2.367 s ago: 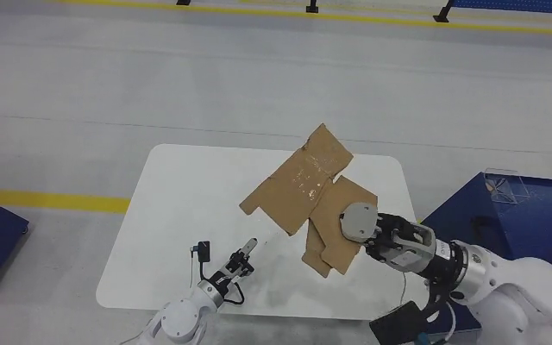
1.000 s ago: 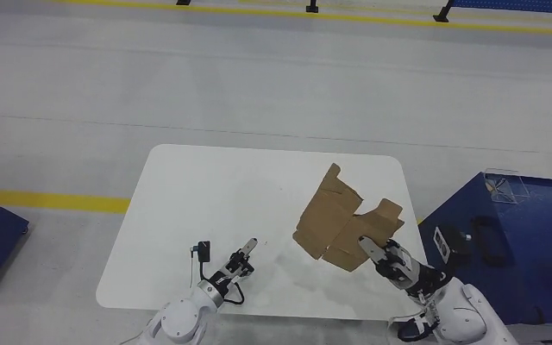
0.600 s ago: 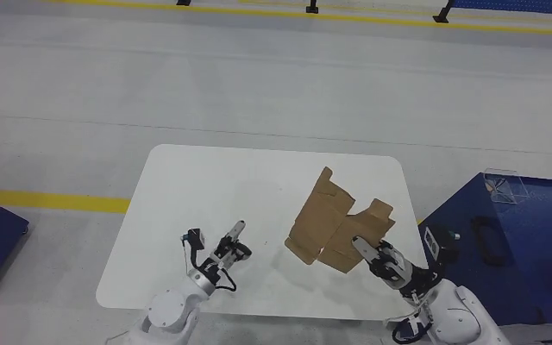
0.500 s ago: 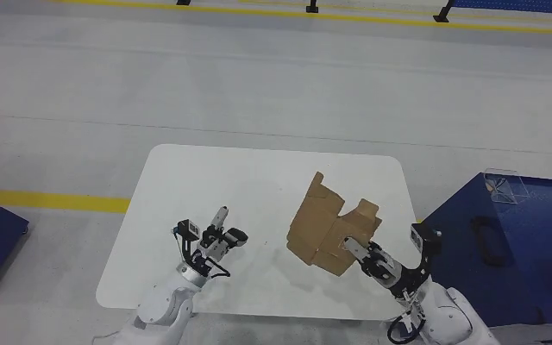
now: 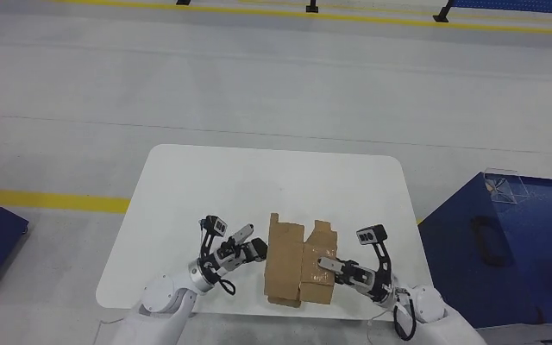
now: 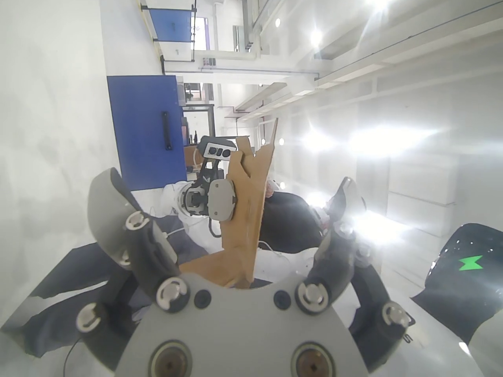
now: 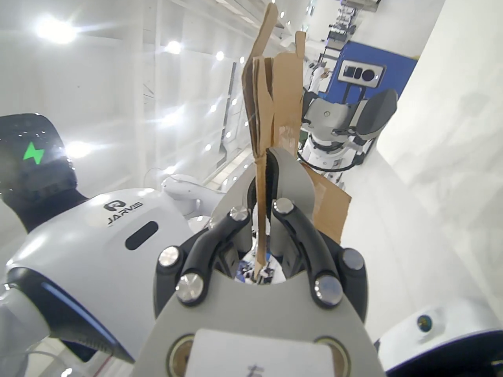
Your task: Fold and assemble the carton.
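The carton (image 5: pixel 291 269) is a flattened brown cardboard blank held roughly level over the front middle of the white table (image 5: pixel 172 190). My right gripper (image 5: pixel 330 266) is shut on its right edge; in the right wrist view the fingers (image 7: pixel 292 182) pinch the thin board and the carton (image 7: pixel 275 99) extends beyond them. My left gripper (image 5: pixel 251 249) is at the opposite edge, open. In the left wrist view the carton (image 6: pixel 247 213) lies between the widely spread fingers (image 6: pixel 114 205) of the left gripper (image 6: pixel 227 194), neither pad pressing it.
A blue cabinet (image 5: pixel 483 246) stands just off the table's right side, with a clear plastic holder (image 5: pixel 507 185) on top. Bare tabletop stretches behind and left of the carton. The table's front edge (image 5: pixel 259 310) lies close under both arms.
The right gripper has carried the carton from the table's right side to the front middle, lowering it. The left arm rose and swung in until its open fingers straddle the carton's left edge.
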Motion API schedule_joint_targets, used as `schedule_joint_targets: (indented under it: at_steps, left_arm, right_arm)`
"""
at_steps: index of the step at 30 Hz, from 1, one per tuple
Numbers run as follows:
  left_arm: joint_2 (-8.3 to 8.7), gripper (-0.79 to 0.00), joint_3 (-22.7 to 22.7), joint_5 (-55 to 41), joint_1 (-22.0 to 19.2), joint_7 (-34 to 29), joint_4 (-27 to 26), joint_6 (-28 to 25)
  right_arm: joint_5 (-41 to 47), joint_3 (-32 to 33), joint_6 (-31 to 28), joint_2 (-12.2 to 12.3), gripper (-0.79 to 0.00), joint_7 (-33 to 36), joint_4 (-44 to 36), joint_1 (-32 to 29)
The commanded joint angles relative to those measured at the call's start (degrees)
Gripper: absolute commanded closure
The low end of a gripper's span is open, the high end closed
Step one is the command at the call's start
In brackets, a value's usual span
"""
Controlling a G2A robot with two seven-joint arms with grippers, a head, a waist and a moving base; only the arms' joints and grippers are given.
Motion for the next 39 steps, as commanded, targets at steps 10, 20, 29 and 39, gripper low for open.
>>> schedule_joint_targets:
  at_steps: [10, 20, 29, 39]
  left_arm:
    - [0.73, 0.0, 0.54, 5.67, 3.51, -1.04, -5.91, 0.81]
    - [1.42, 0.0, -0.48, 7.17, 5.89, 0.38, -8.91, 5.55]
    - [-0.06, 0.0, 0.52, 0.04, 7.71, 14.81, -8.76, -6.32]
    - [-2.99, 0.0, 8.18, -18.03, 3.42, 10.33, 0.25, -13.74]
  right_arm:
    - [4.55, -1.66, 2.73, -1.47, 0.0, 4.29, 4.52, 2.58]
    - [4.66, -1.81, 3.37, -2.2, -0.785, 3.02, 5.0, 2.99]
    - [-3.77, 2.0, -9.49, -2.27, -0.785, -2.76, 1.55, 1.0]
    - [-43.88, 8.95, -19.75, -4.71, -0.785, -28.19, -4.53, -3.14]
